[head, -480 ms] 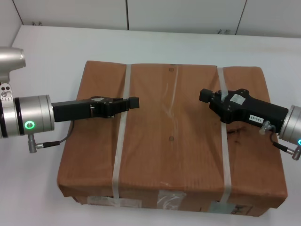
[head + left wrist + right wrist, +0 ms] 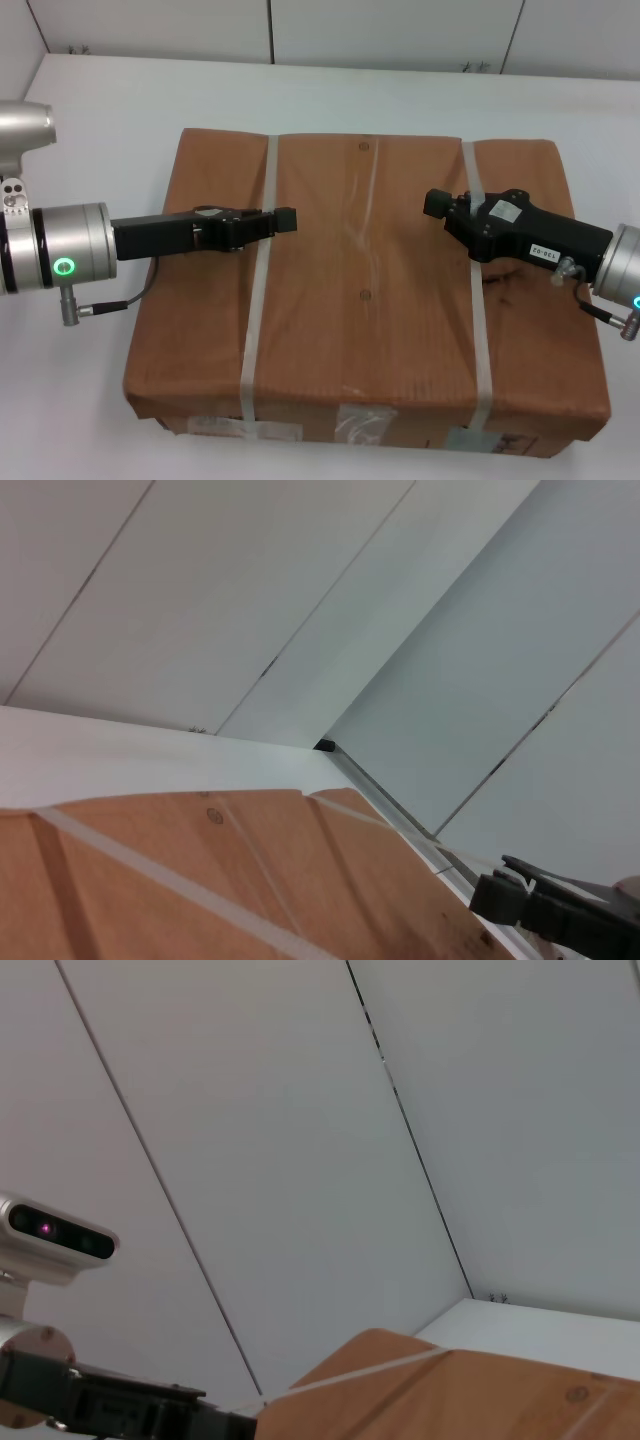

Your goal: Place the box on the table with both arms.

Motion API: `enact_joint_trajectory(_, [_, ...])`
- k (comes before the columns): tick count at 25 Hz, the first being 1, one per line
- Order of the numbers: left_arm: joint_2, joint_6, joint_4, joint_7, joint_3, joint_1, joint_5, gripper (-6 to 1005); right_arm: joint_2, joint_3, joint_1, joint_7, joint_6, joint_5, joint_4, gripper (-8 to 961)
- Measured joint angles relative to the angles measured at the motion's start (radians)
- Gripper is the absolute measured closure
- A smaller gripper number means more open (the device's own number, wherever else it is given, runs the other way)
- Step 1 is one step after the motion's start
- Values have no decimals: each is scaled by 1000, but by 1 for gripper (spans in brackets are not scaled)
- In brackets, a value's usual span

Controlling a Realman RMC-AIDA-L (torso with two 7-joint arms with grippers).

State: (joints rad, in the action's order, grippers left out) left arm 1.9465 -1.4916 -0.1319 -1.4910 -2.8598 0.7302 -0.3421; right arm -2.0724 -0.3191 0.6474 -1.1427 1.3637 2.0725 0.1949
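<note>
Right claw point(image 2: 436, 203) label reads "138-82" (roughly).

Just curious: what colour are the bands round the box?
White straps, clearest in the head view.

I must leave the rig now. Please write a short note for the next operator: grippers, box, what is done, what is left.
Left gripper: above the box top, by the left strap, pointing inward. It is shut, but I cannot tell if it touches the box.
Right gripper: above the box top, by the right strap, pointing inward. Also shut, same doubt.
Box: rests flat on the table.
Done: box seems placed.
Left: probably only to draw both arms away.
</note>
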Motion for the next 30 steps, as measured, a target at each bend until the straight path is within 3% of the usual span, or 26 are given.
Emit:
enact_joint_trajectory(15, [10,39,-19,0,-3,0,3,915,-1,-2,1,-1,-55,0,-9,940])
enact_joint_trajectory(30, [55,259,-21,-15,-4,9,65,916,-3,-64,60,-53,-296,0,-84,939])
